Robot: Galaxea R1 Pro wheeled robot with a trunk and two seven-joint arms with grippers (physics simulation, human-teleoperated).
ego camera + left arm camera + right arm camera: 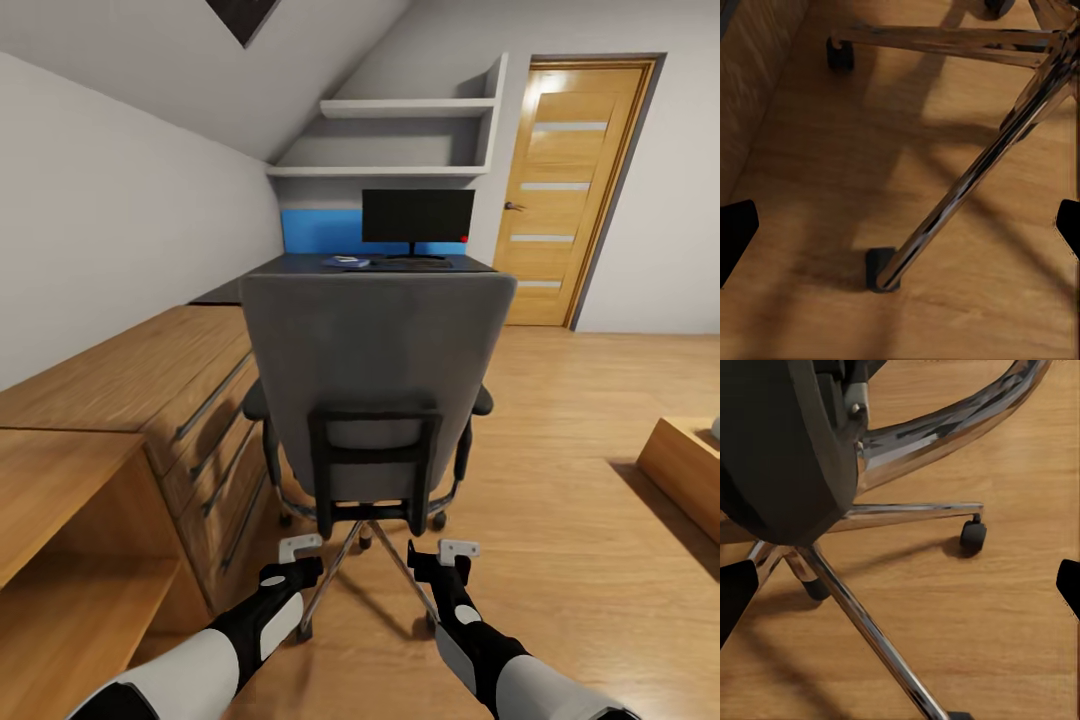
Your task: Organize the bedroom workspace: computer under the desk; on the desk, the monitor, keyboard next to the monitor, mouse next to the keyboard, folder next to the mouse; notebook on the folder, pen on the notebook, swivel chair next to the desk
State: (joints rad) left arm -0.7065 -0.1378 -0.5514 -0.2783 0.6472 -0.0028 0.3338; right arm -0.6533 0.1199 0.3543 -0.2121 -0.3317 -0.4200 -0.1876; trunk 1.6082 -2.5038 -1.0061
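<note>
Head view: swivel chair (375,385) stands w/ its grey back toward the camera, right in front of the black desk (300,266). On the desk: monitor (417,217) upright on its stand, red dot at lower right corner; keyboard (410,265) just in front of the stand; blue folder (345,261) to the left of the keyboard, w/ something small and pale on top, too small to tell what. Blue wall panel (320,230) behind the desk, white shelves (405,135) above, wooden door (570,190) at right. Wooden dresser (170,390) along the left wall, beside the chair. Left gripper (298,552) and right gripper (445,556) hang low behind the chair's chrome base, near the floor, apart from each other and holding nothing; jaws of both look apart.

Left wrist view: fingertips (735,236) at the frame edges, wide apart, nothing between them. A chrome base leg (975,176) runs across the wood floor (832,180) to a black castor (879,270).

Right wrist view: fingertips (733,592) likewise spread, empty. Dark seat underside (784,442), chrome legs, castor (973,536) on the floor.
</note>
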